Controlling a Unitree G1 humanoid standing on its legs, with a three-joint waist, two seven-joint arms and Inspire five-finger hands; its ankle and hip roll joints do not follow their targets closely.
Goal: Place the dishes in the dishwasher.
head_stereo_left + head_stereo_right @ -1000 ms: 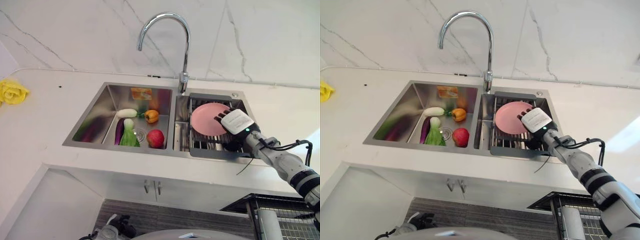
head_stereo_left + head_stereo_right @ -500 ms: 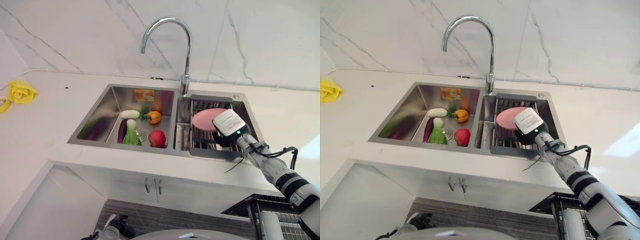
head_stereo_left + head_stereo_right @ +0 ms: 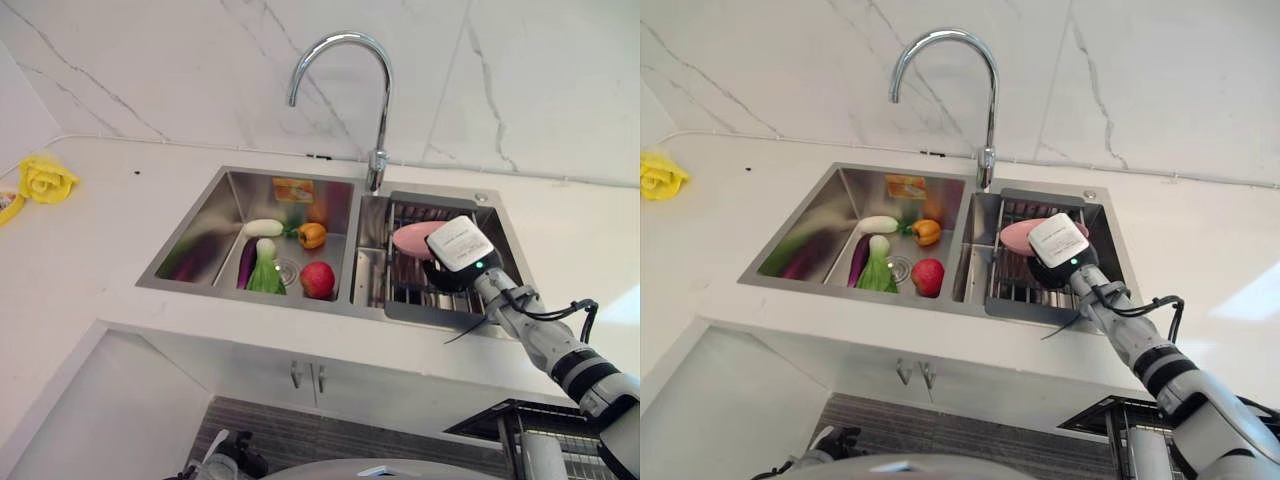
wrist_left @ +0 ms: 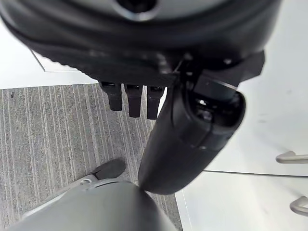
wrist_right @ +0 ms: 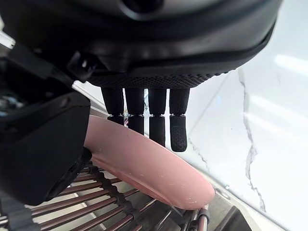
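A pink plate point(image 3: 410, 238) point(image 5: 149, 166) hangs tilted just above the ribbed drying rack point(image 3: 412, 296) in the sink's right basin. My right hand point(image 3: 458, 262) is shut on it. In the right wrist view its fingers point(image 5: 177, 130) curl over the plate's upper face and the thumb sits under the rim. My left hand point(image 4: 183, 130) hangs low over a grey striped floor, by a white cabinet front. Its fingers point(image 4: 130, 101) are relaxed and hold nothing.
The left basin point(image 3: 205, 225) holds an orange pepper point(image 3: 312, 235), a red fruit point(image 3: 318, 279), an aubergine point(image 3: 245, 262) and greens point(image 3: 265, 274). A tall chrome tap point(image 3: 378, 150) stands behind the sink. A yellow cloth point(image 3: 40, 180) lies far left. A dark wire rack point(image 3: 1110, 430) shows at the lower right.
The plate has turned from face-on to nearly edge-on in my right hand and stayed at about the same place over the rack. The head view has also shifted.
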